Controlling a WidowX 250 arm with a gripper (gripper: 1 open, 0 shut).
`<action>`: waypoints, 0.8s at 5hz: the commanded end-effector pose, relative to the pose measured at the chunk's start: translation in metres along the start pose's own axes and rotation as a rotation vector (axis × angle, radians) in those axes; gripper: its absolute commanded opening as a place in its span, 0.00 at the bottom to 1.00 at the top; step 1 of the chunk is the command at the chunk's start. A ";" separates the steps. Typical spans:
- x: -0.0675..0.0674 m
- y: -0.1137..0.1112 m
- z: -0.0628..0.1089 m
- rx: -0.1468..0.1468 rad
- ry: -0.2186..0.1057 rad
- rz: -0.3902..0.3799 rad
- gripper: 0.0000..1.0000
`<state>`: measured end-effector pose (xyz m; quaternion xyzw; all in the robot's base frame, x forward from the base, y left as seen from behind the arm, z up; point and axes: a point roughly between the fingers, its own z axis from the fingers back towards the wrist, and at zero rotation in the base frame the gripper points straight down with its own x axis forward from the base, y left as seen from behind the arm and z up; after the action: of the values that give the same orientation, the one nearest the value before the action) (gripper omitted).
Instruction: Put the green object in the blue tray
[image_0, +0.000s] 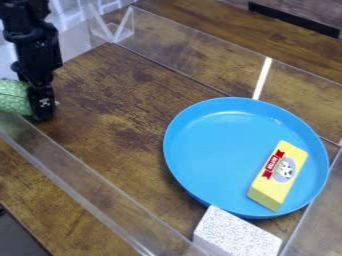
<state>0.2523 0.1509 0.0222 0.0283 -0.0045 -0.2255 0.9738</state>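
Note:
The green object (11, 96), a light green knobbly lump, lies at the far left edge of the wooden table. Part of it is hidden behind my black gripper (43, 106). The gripper points straight down with its tips at table level, right against the lump's right side. Its fingers read as one dark block, so I cannot tell whether they hold the lump. The blue tray (221, 130), a large round plate, sits at the right, well apart from the gripper.
A yellow block with a red label (278, 176) lies in the tray's right part. A white speckled sponge (235, 236) stands at the tray's near edge. Clear plastic walls (80, 190) border the table, with a white strip (263, 76) behind the tray.

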 end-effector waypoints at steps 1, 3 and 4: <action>-0.006 0.012 0.013 0.019 -0.013 0.039 0.00; -0.017 0.040 0.006 0.022 -0.021 0.112 0.00; -0.018 0.037 0.002 0.017 -0.026 0.104 0.00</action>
<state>0.2556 0.1850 0.0222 0.0285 -0.0158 -0.1859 0.9820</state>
